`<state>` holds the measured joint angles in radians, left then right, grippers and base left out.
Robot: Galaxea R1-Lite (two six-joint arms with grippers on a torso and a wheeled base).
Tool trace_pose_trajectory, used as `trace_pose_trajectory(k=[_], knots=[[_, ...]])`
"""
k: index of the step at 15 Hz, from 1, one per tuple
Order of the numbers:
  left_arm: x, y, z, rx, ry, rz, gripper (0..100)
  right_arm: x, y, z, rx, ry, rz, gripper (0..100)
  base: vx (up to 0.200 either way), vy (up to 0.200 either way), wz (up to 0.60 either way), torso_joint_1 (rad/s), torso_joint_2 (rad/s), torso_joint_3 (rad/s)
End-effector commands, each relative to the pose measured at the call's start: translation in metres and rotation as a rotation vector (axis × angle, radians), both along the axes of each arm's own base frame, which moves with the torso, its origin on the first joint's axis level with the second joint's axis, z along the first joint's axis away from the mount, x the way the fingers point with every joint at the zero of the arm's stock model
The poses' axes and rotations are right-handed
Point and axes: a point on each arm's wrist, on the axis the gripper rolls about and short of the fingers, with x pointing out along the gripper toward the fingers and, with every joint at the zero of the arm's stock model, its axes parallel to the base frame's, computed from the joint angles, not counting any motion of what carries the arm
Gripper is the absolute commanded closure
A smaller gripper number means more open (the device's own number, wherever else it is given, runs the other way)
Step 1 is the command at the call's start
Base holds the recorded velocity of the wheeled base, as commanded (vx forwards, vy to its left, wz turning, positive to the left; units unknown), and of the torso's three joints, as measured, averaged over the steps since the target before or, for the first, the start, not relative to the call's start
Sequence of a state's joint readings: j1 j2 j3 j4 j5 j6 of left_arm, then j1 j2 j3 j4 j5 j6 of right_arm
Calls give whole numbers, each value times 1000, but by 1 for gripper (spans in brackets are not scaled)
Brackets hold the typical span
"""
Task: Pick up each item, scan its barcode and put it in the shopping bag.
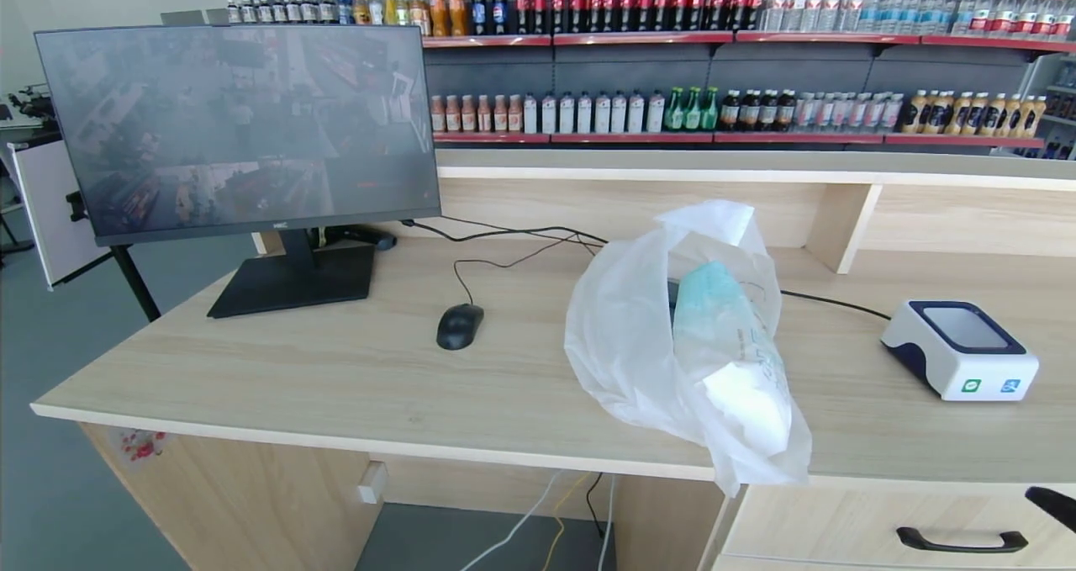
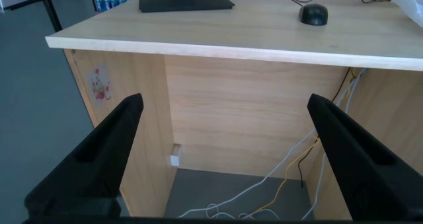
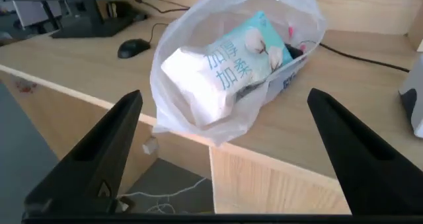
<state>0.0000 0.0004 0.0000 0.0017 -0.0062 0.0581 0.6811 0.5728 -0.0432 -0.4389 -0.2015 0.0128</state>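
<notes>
While the left jaws hung spread and empty, low in front of the counter [image 2: 198,26] edge, that side held nothing. On the counter, left to right: monitor [image 1: 239,129], mouse [image 1: 460,325], then the bag [image 1: 626,344] slumped near the middle, its lower end drooping over the front edge. Tissue pack [image 3: 225,65] lay inside the bag, showing through the plastic. Scanner [image 1: 958,348] sat well right of the bag, window up, apart from it. Right jaws were likewise spread and empty, off the front edge, facing the bag. My read: the pack was bagged, so the cycle stood between items, probably near the end. Couldn't tell whether the pack had been scanned. Next move would call for finding any remaining item, gripping it so the barcode stayed exposed, showing that face to the scanner window, then dropping it through the bag mouth. Mouth looked open, though one arm might have to hold it open. Overhang was the risk: a nudge could drag the bag off the counter.
</notes>
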Motion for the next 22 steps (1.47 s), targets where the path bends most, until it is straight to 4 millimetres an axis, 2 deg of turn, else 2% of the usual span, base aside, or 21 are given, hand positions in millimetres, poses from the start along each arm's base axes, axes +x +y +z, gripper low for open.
trace_pose_trajectory(k=[1,4,5,8,10,11,12,15,18,20,22], knots=[[0,0,0,0,-1,0,0,-50,-36,-18,15,-67,168,0,0,0,0,0,0,0],[0,0,0,-1,-1,0,0,-49,-36,-30,-14,-50,168,0,0,0,0,0,0,0],[0,0,0,-1,-1,0,0,-49,-35,-41,-47,-51,172,0,0,0,0,0,0,0],[0,0,0,-1,-1,0,0,-46,-32,-53,-29,-42,134,0,0,0,0,0,0,0],[0,0,0,-1,-1,0,0,-42,-28,-52,-43,37,0,0,0,0,0,0,0,0],[0,0,0,-1,-1,0,0,-42,-28,-52,-43,37,0,0,0,0,0,0,0,0],[0,0,0,-1,-1,0,0,-39,-24,-51,-79,87,-173,0,0,0,0,0,0,0],[0,0,0,-3,-1,0,0,-48,-24,-53,-23,-4,-366,0,0,0,0,0,0,0],[0,0,0,-4,-1,0,0,-48,-24,-53,-5,10,-390,0,0,0,0,0,0,0],[0,0,0,-6,-1,0,0,-47,-22,-52,-8,22,-522,0,0,0,0,0,0,0],[0,0,0,-6,-1,0,0,-56,-22,-54,29,-86,-539,0,0,0,0,0,0,0]])
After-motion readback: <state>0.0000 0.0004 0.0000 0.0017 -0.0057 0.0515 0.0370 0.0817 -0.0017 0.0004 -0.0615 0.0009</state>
